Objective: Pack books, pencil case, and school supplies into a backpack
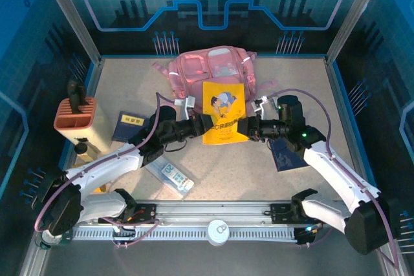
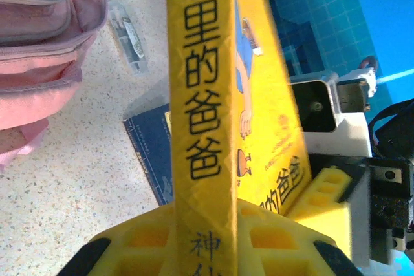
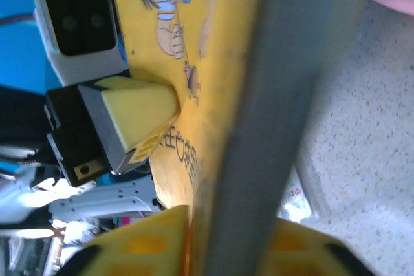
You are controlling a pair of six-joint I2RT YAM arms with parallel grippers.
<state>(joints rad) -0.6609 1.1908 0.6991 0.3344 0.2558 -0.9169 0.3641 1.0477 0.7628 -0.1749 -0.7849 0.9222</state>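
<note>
At the far left of the bench point(image 1: 304, 82) stands the orange holder point(image 1: 74, 117), well apart from the work. Just right of it the labelled navy book point(image 1: 129, 126) lies flat, and nearer the arms the pencil case point(image 1: 169, 176) lies flat too. Both are not yet packed and sit clear of the middle, where they seem to wait their turn within the left arm's reach. The left tool point(image 1: 206, 125) is pinched on the left edge of the yellow book point(image 1: 223, 111); its wrist view shows its pads either side of the spine. The book hangs between the two arms with its cover facing up and its far edge in the air over the near part of the backpack point(image 1: 213, 69), which lies at the far middle of the bench. I cannot tell which pocket is open. The right tool point(image 1: 249, 127) is clamped on the book's right edge, one pad pressed to the cover. Holding a thin, floppy book by both edges probably keeps it from sagging and lets the arms steer it squarely toward the bag's mouth. Under the right arm, the second navy book point(image 1: 284, 153) lies flat on the bench, apart from the bag. By this reckoning packing is at an early stage: one book in hand, and two books and the case left.
</note>
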